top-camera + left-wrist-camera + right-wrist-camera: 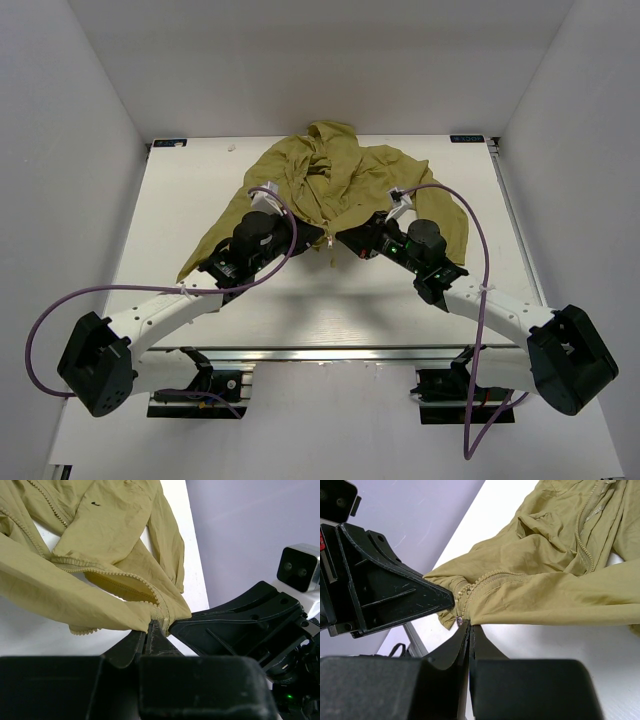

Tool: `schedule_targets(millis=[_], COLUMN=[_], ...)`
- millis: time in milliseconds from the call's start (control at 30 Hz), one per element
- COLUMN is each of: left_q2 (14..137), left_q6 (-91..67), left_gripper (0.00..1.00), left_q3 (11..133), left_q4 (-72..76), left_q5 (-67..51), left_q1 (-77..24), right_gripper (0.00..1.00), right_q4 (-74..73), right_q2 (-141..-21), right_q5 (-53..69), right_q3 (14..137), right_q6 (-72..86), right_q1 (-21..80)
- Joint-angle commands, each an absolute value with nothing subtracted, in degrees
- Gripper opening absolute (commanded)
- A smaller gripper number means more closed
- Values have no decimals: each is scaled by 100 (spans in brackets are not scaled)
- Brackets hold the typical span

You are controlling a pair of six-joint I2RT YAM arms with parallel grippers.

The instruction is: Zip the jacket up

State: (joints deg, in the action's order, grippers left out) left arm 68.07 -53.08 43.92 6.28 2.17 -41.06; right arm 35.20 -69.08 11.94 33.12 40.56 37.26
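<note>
The olive-yellow jacket (pixel 330 180) lies crumpled at the back middle of the table, hood to the rear, front open. Its lower front edges are pulled toward me and lifted. My left gripper (pixel 312 236) is shut on the bottom hem by one zipper edge, which shows in the left wrist view (pixel 151 625). My right gripper (pixel 350 240) is shut on the other bottom edge (pixel 470 627), right beside a small metal zipper piece (pixel 459 621). The two grippers nearly touch. Open zipper teeth (pixel 585 525) run up the jacket (pixel 545 575).
The white table (pixel 200 290) has walls on the left, right and back. A metal rail (pixel 330 355) runs along its near edge. Purple cables (pixel 480 260) loop from both arms. A sleeve (pixel 215 245) trails toward the left front.
</note>
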Motion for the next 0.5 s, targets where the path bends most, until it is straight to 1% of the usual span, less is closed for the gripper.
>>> schedule_targets(millis=[0, 467], left_q2=[6697, 6741], left_q6=[-5203, -5036], left_gripper=[0, 0], left_q3=[4465, 4456], left_q4=[633, 677], left_q5=[238, -158], left_q1=[-4140, -4148], right_gripper=[0, 0], right_q4=[3981, 3779], right_q2=[-6864, -6741], right_q5=[1064, 1028], right_q3=[3551, 3542], right_q6=[4061, 3920], right_q1=[3762, 3762])
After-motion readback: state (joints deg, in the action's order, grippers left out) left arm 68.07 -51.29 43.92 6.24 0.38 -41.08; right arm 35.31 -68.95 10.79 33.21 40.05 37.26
